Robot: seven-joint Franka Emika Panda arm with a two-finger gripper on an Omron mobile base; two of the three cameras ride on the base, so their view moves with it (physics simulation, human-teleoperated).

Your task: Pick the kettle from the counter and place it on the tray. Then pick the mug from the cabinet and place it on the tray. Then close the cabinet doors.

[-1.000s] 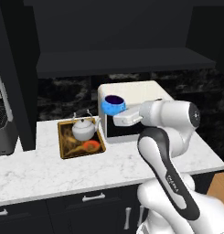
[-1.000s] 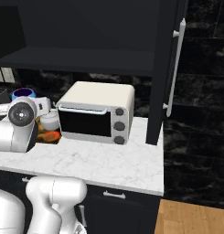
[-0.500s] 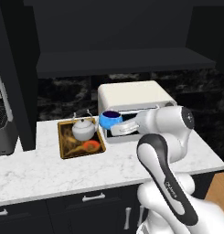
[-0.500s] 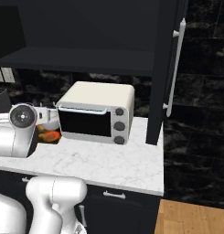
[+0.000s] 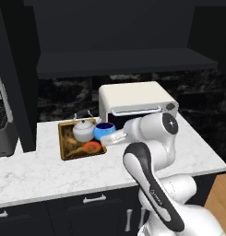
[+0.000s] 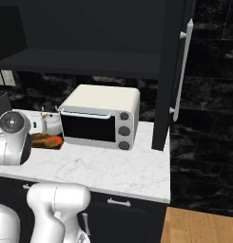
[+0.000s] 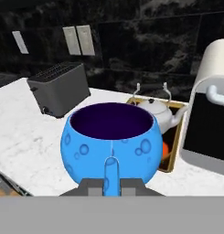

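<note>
Mug (image 7: pixel 111 141) handle pinched btwn jaws (upright, near tray (image 5: pixel 68 150)).

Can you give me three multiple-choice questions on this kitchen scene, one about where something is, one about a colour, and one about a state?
1. Where is the kettle?
A. on the tray
B. on top of the toaster oven
C. on the cabinet shelf

2. What colour is the mug?
A. red
B. bright blue
C. green

3. What state is the end effector in?
A. open and empty
B. shut on the kettle
C. shut on the mug

Answers:
1 A: the left base view shows the kettle sitting inside the tray's wooden rim.
2 B: the hand view shows a bright blue mug with a dark inside.
3 C: in the hand view the two fingertips close on the mug's handle.
</note>
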